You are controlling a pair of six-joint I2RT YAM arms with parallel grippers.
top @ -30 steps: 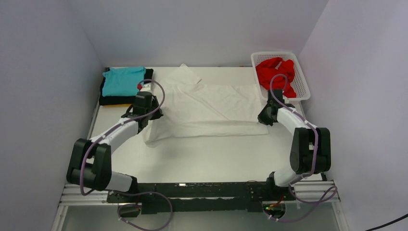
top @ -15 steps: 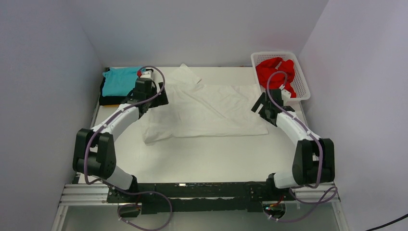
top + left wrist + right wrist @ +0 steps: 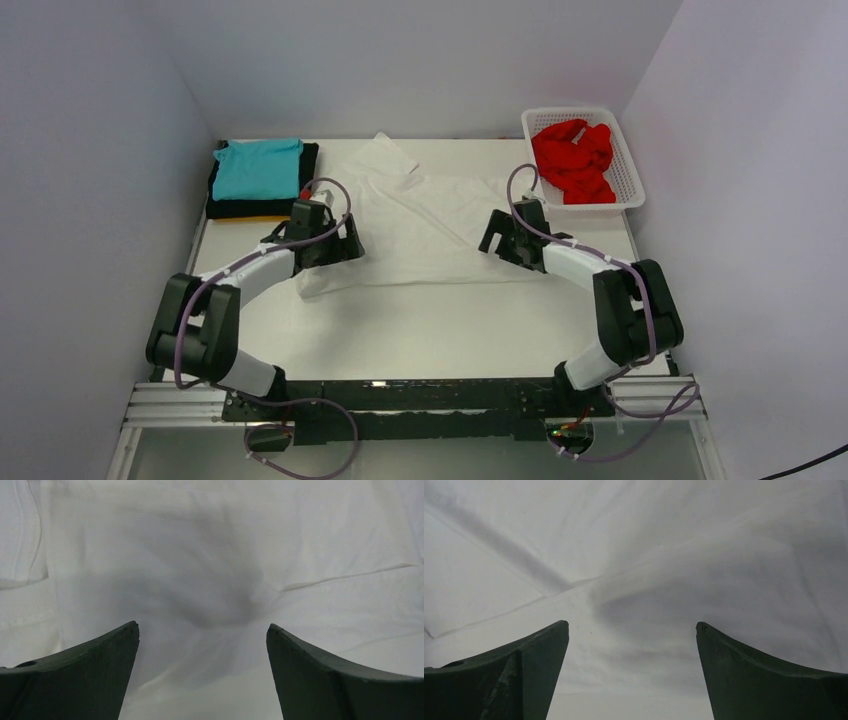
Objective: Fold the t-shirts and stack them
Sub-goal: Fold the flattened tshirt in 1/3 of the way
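A large white t-shirt [image 3: 425,225] lies spread flat across the middle of the table, one sleeve sticking out at the back. My left gripper [image 3: 350,240] hangs over its left part, open and empty; in the left wrist view only white cloth [image 3: 200,580] shows between the dark fingers [image 3: 90,675]. Over the shirt's right part my right gripper [image 3: 492,232] is open too, with creased white cloth [image 3: 634,580] under it. A teal t-shirt [image 3: 257,167] tops a folded pile on black and yellow-orange ones at the back left. A red t-shirt [image 3: 572,158] lies crumpled in the basket.
The white lattice basket [image 3: 628,180] stands at the back right corner. Grey walls close in the table on three sides. The folded pile sits against the left wall. The table's front part [image 3: 430,330] shows bare white surface.
Both grippers have opened and let go of the white shirt's side edges, then moved inward over the shirt. The shirt's sides now lie flat.
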